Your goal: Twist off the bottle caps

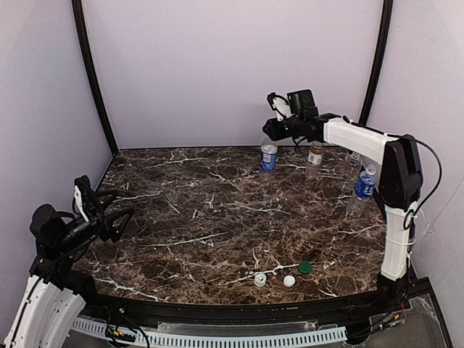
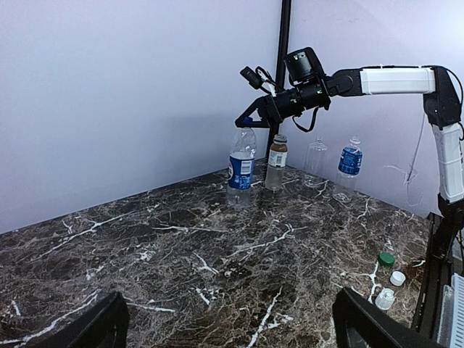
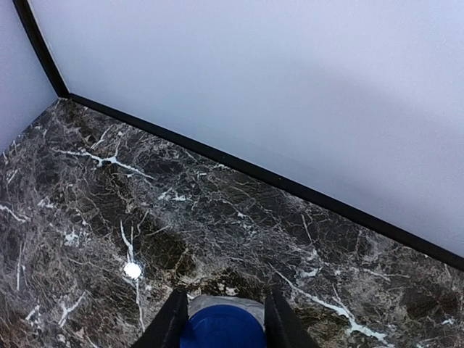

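Four bottles stand at the back right. My right gripper (image 1: 270, 130) reaches over the blue-labelled bottle (image 1: 269, 156) and is shut on its blue cap (image 3: 222, 328), one finger (image 3: 168, 328) on each side. The same bottle shows in the left wrist view (image 2: 241, 170), with the tan-labelled bottle (image 2: 276, 161), the plain bottle (image 2: 315, 161) and a second blue-labelled bottle (image 2: 349, 167) to its right. A green cap (image 1: 305, 267) and two white caps (image 1: 289, 280) (image 1: 260, 279) lie loose near the front edge. My left gripper (image 1: 119, 214) is open and empty at the table's left side.
The dark marble table (image 1: 210, 217) is enclosed by pale walls with black corner posts (image 1: 94, 80). The right arm's upright link (image 1: 397, 217) stands at the right edge, next to the second blue-labelled bottle (image 1: 365, 186).
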Robot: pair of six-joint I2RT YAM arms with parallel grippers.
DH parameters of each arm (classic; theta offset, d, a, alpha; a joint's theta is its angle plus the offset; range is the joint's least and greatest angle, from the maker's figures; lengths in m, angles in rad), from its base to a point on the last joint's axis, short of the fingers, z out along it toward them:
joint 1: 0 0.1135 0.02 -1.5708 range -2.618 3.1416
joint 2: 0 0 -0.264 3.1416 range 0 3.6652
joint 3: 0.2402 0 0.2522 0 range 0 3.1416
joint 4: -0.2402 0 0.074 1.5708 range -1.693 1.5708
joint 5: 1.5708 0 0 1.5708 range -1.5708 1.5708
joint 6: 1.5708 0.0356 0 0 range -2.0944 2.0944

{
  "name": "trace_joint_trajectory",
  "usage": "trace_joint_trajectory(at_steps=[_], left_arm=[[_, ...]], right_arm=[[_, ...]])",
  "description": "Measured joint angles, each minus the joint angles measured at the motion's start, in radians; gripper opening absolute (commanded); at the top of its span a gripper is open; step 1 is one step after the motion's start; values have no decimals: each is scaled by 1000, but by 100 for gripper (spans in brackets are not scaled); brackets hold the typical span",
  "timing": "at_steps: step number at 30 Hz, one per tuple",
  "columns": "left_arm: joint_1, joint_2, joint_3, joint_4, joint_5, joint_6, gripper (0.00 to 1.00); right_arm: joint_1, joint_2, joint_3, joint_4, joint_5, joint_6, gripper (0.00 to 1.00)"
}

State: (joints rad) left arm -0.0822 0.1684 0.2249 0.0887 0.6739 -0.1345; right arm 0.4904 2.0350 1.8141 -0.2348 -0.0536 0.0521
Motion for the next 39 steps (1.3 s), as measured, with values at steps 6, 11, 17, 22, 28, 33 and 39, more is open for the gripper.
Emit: trace_joint_trajectory(at_steps=[6,11,17,22,28,33,39], left_arm=[[0,0,0,0,0,0,99],[0,-4,0,0,2,0,98],[0,7,0,0,11,7,95],[0,91,64,-64,61,56,94],[-14,268,317,-352,159,304,94],[-98,390,483,-596,163,512,94],[-180,498,568,-710,143,603,87]], right_arm=[[0,0,-1,2,9,2,0],[7,-19,-1,-30,-13,16,0],[164,-168,-69,-25,-56,79,0],[387,-284,-122,103,-110,148,0],[559,-241,-88,233,-160,202,0],[627,-153,-25,267,-187,227,0],[677,-116,-11,305,-214,266,0]])
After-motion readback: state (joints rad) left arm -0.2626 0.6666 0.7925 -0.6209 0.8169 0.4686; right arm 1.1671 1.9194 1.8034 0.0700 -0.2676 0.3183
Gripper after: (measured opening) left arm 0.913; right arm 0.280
